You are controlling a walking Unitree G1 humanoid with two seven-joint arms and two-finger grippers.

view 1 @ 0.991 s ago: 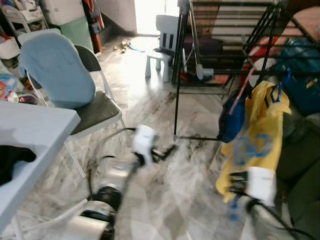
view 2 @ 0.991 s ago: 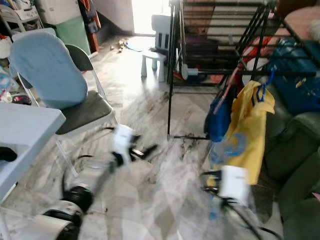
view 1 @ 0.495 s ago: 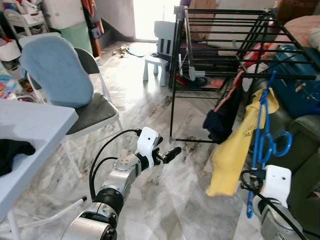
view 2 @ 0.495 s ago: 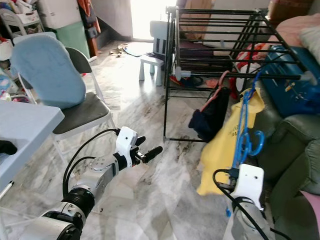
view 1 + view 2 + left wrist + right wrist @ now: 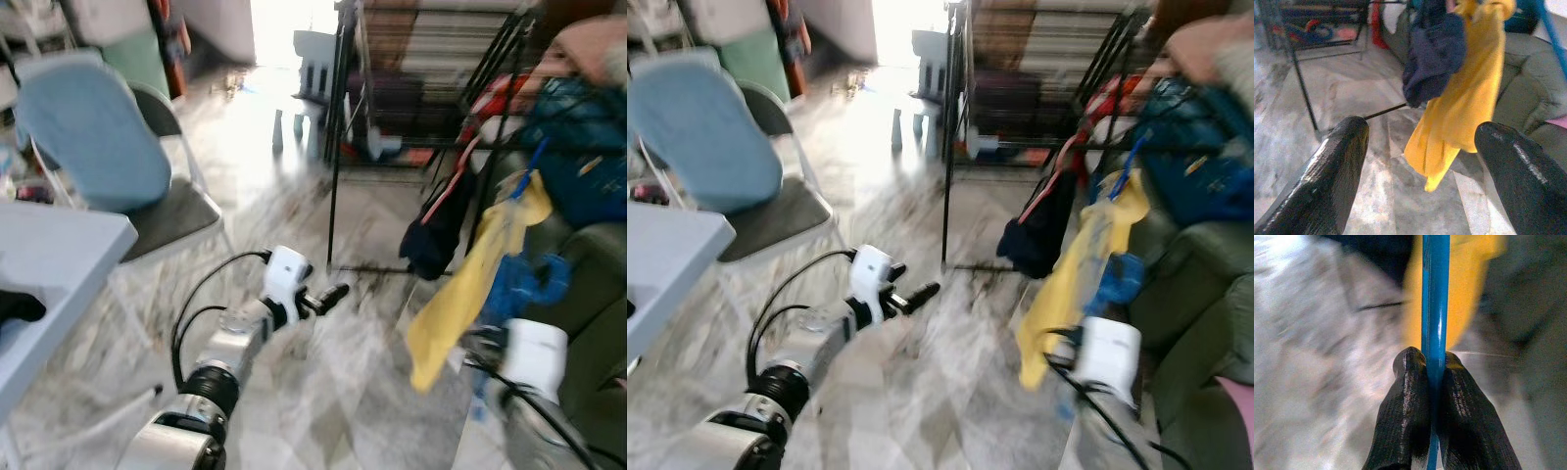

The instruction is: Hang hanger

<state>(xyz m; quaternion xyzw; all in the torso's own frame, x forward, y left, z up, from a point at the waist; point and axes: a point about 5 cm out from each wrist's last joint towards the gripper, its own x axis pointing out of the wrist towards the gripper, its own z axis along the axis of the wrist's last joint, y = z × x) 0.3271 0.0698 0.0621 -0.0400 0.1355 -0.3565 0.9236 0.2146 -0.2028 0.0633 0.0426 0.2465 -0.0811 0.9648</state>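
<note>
A blue plastic hanger carries a yellow garment that dangles at the right, in front of the black drying rack. The hanger's hook is up near the rack's front rail; blur hides whether it rests on the rail. My right gripper is shut on the bar of a second, empty blue hanger, below the garment, with its white wrist low on the right. A navy garment hangs from the rack beside the yellow one. My left gripper is open over the marble floor and holds nothing, pointing toward both garments.
A folding chair with a blue cushion stands on the left behind a grey table with a dark cloth on it. A green sofa runs along the right. A small white chair stands at the back.
Since a second ago the yellow garment has swung from face-on to nearly edge-on. The view has shifted and blurred again. My left arm holds about the same pose.
</note>
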